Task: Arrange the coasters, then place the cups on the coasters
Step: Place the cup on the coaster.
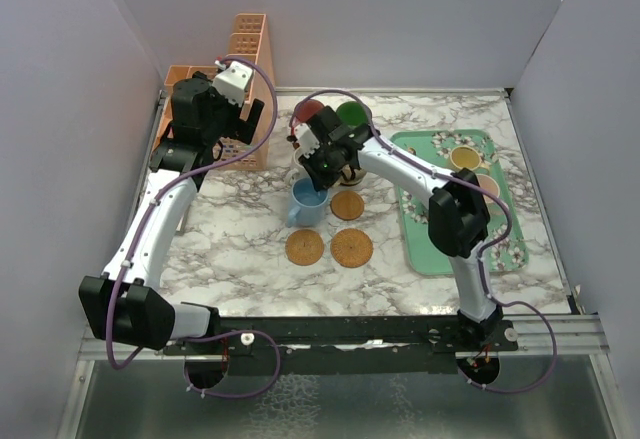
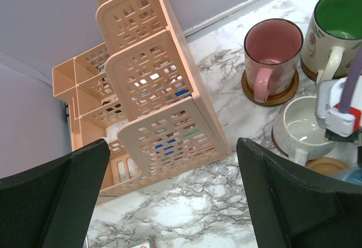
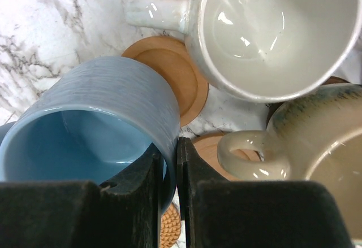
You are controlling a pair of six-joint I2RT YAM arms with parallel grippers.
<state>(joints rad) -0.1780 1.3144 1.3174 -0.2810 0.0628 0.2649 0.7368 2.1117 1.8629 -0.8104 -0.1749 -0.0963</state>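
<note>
Right end effector (image 3: 169,160) clamped on the rim of the blue cup (image 3: 107,107) beside three bare coasters (image 1: 351,248) mid-desk, left end effector (image 2: 172,203) spread wide, empty; pink cup (image 2: 271,47) and green cup (image 2: 339,19) already sit on coasters, others wait on the tray (image 1: 420,249).

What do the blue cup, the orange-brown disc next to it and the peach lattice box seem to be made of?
The blue cup looks like glazed ceramic: thick wall, soft sheen, fine brush lines. The disc is probably smooth matte wood or bamboo: even warm colour, no gloss. The lattice box seems moulded plastic, semi-matte: thin uniform walls, regular holes.
</note>
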